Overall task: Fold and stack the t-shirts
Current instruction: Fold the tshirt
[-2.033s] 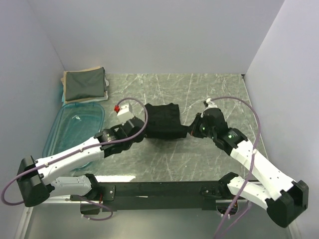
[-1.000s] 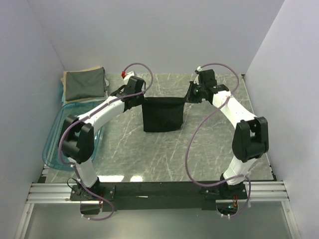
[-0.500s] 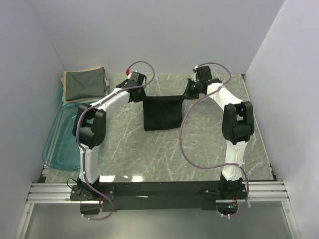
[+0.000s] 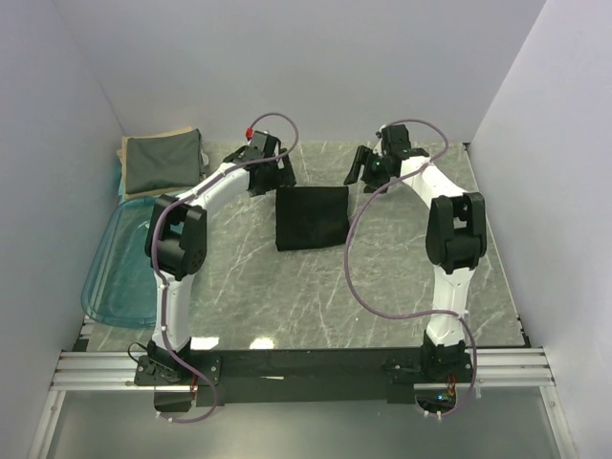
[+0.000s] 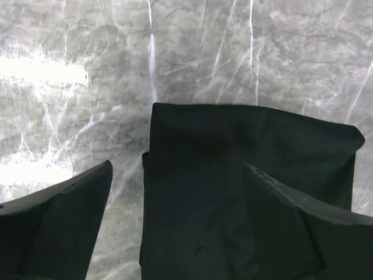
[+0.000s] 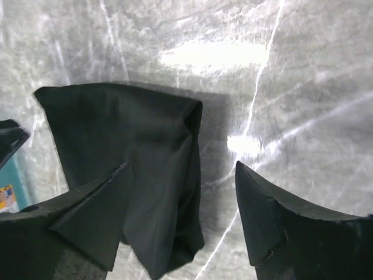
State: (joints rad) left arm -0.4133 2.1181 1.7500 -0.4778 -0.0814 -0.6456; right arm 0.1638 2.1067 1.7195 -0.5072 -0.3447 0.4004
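Black t-shirt [image 4: 312, 218] is lying as a folded rectangle on the counter [image 4: 382, 277], far middle, well apart from the grey-green t-shirt [image 4: 163, 163] sitting on the beige t-shirt [image 4: 164, 194] in the far left corner. Left tool [image 4: 279, 180] and right tool [image 4: 360, 178] are hovering wide open by its far corners, gripping nothing. We are judging the fold about done. For stacking, we are advising pinching every layer at both corners, since the right edge is looking loose, and lifting level
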